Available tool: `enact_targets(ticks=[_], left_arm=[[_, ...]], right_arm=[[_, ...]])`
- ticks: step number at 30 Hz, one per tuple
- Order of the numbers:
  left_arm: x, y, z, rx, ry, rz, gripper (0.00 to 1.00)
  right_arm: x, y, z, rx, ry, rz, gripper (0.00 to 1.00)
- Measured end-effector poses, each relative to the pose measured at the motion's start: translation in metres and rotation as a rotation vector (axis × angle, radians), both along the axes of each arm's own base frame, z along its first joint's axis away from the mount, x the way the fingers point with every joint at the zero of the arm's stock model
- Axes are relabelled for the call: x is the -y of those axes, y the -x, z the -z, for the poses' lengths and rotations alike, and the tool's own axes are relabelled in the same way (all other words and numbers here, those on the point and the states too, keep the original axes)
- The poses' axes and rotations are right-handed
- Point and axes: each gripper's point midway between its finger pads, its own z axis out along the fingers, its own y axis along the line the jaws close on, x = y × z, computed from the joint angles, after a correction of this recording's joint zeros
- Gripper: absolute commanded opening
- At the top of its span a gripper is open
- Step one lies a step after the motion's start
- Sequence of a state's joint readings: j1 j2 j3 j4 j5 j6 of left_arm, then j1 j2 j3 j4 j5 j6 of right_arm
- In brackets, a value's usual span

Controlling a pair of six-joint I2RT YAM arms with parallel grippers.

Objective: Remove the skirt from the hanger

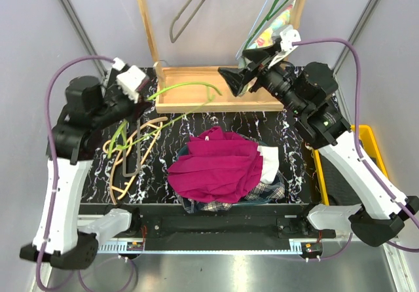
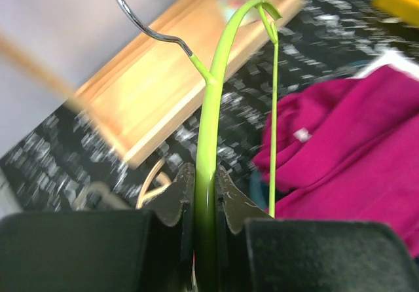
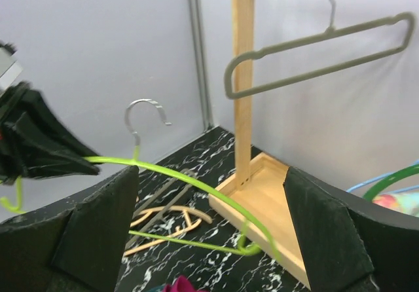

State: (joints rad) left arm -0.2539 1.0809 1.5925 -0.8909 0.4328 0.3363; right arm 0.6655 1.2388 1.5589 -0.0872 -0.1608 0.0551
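Observation:
The magenta skirt [image 1: 216, 164] lies crumpled on top of a pile of clothes at the middle of the table, and it also shows in the left wrist view [image 2: 353, 148]. My left gripper [image 1: 145, 102] is shut on the thin green hanger [image 1: 190, 83], gripping its arm [image 2: 213, 109] between the jaws [image 2: 205, 187] and holding it above the table. The hanger is bare and apart from the skirt. My right gripper [image 1: 243, 69] is open and empty, raised near the wooden rack. In its view [image 3: 211, 174] the green hanger [image 3: 196, 184] curves across between the fingers, farther off.
A wooden rack with a tray base [image 1: 190, 99] stands at the back, with a grey hanger [image 1: 190, 7] and green and blue hangers with a colourful garment [image 1: 275, 20]. Wooden hangers [image 1: 134, 158] lie on the left. Plaid cloth [image 1: 209, 205] and white cloth [image 1: 268, 161] lie under the skirt. A yellow bin [image 1: 368, 141] is at the right.

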Motion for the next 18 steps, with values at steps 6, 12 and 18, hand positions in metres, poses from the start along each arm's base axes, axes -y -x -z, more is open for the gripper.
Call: enact_targets(ticks=[6,12,18], left_arm=[[-0.059,0.013,0.021,0.013,-0.016,-0.220,0.00],[-0.121,0.014,0.085,-0.116,-0.031,-0.495,0.00],[-0.135,0.002,0.166,-0.327,0.000,-0.604,0.09]], right_arm=[[0.017,-0.003,-0.031,0.076,-0.054,0.086,1.00],[0.055,-0.013,-0.080,0.169,-0.123,0.291,1.00],[0.121,-0.062,-0.152,0.230,-0.229,0.694,1.00]])
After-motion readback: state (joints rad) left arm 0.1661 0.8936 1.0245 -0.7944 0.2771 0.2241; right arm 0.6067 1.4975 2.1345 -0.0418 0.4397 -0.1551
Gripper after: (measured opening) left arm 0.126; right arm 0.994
